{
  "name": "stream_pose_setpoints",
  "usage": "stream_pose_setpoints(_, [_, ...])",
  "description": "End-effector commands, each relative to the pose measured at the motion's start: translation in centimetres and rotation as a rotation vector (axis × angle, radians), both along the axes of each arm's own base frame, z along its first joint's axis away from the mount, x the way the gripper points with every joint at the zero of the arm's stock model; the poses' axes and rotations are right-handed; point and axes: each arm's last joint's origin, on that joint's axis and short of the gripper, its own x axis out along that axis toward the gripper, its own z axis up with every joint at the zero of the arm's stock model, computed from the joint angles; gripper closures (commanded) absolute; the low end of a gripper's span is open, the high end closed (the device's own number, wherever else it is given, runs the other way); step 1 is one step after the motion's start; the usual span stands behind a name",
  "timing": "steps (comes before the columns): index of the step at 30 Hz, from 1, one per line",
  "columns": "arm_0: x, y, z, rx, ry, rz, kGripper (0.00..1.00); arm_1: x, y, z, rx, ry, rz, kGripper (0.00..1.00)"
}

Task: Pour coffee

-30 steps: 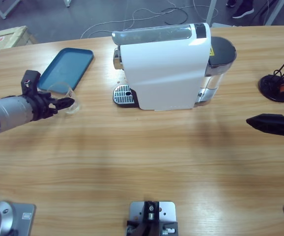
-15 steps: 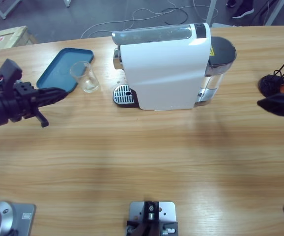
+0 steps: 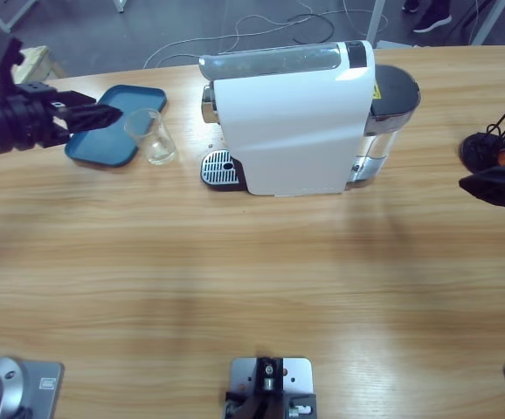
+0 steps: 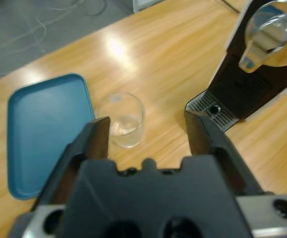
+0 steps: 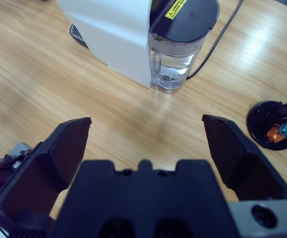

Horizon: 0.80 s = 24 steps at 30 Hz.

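Left gripper [image 3: 104, 114]: it hangs over the blue tray, far out to the side of the coffee machine where the spout is. Its two black jaws stand wide apart and hold nothing.
Glass [image 3: 151, 137]: a clear cup standing up on the table between the blue tray and the coffee machine. It touches no jaw. In the left wrist view the glass [image 4: 123, 120] shows in the gap between the jaws, a bit past their tips.
Coffee [image 4: 122, 130]: none sits in the glass.
Blue tray [image 3: 139, 100]: flat on the table, just beside the glass, on the side away from the coffee machine.
Coffee machine [image 3: 292, 122]: big and white, in the middle of the table's far side. Its silver drip grate [image 3: 218, 168] faces the glass.
Water tank [image 5: 179, 62]: clear, with a dark lid, on the back end of the coffee machine.
Right gripper [image 3: 473, 184]: well apart from the coffee machine, out past the water tank end. Its jaws are spread wide and hold nothing.
Black stand [image 5: 271, 131]: a round base near the right gripper, with small coloured pods on it.
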Motion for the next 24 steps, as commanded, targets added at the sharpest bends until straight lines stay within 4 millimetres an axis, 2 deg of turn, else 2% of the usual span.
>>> stream_pose_setpoints(1, [5.0,-1.3,-1.3,0.137,0.214,-0.054,0.018,1.2,1.2,-1.8,-0.067,0.037,-0.014,0.000])
stream_pose_setpoints(6, [6.4,-1.0,-2.4,0.134,0.225,-0.060,0.018,1.7,1.7,-2.1,-0.068,0.039,-0.022,0.000])
stream_pose_setpoints(10, [7.9,-0.4,-4.0,0.138,0.243,-0.029,0.018,1.7,1.6,-2.5,-0.072,0.046,-0.023,0.000])
stream_pose_setpoints(18, [8.8,-0.4,-6.0,0.138,0.273,-0.033,0.018,1.9,1.7,-2.9,-0.082,0.061,-0.021,0.000])
stream_pose_setpoints(24, [9.4,-0.9,-6.7,0.104,0.259,-0.068,0.018,2.3,2.3,-3.3,-0.086,0.075,-0.014,0.000])
